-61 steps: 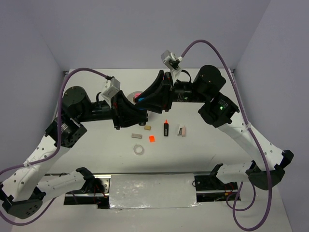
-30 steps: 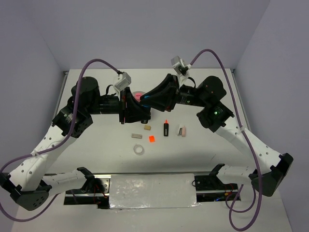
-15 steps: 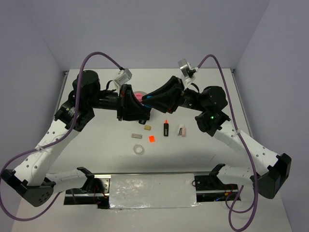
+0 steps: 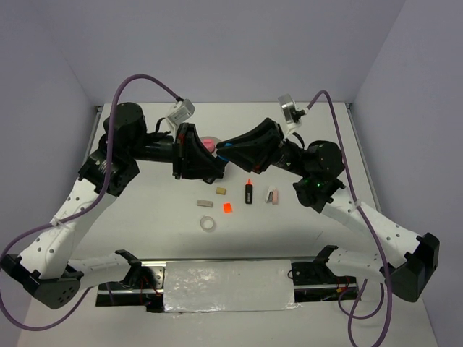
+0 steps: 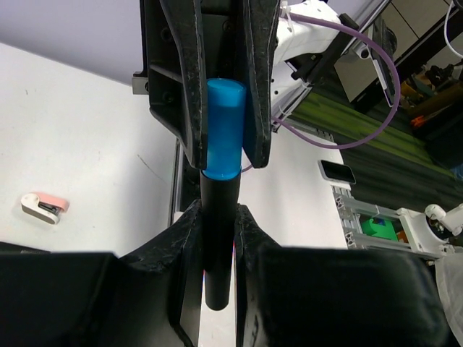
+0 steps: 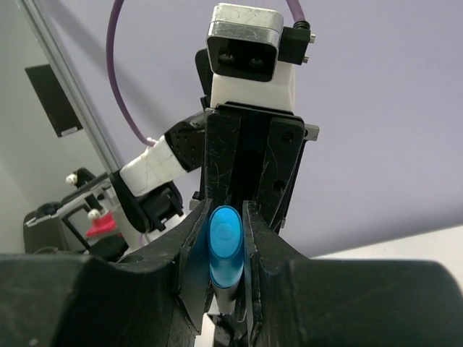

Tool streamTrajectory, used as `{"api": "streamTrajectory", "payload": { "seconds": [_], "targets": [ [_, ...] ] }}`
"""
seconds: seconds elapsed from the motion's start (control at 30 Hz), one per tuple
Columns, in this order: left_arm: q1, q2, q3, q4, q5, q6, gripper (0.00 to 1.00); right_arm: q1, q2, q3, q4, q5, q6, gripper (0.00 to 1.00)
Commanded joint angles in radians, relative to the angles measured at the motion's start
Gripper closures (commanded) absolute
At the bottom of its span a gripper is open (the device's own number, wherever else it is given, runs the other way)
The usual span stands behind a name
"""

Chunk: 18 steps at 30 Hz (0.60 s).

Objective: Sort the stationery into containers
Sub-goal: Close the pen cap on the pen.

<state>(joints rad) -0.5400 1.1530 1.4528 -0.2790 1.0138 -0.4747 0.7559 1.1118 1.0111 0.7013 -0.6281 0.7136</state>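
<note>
A robotics lab: a white table boxed in by plain lilac walls, with aluminium rig framing beyond

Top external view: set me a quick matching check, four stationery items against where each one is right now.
Items:
1. blue-capped marker
2. tape ring
3. orange-capped marker
4. orange square

Places:
A. loose item lowest in the view
B. lying directly beside the pink-and-white item, on its left
C. held between left gripper and right gripper
D. lying between the tape ring and the orange-capped marker

Pairs: 1-C, 2-A, 3-B, 4-D
</note>
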Motion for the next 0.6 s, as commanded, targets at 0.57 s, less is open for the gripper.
{"api": "streamTrajectory", "payload": {
  "seconds": [0.57],
  "targets": [
    [0.068,-0.026,0.023,0.692,-0.296,-0.090,1.00,0.168,0.115,-0.104,-0.367,-0.289,0.010,1.00]
  ]
}}
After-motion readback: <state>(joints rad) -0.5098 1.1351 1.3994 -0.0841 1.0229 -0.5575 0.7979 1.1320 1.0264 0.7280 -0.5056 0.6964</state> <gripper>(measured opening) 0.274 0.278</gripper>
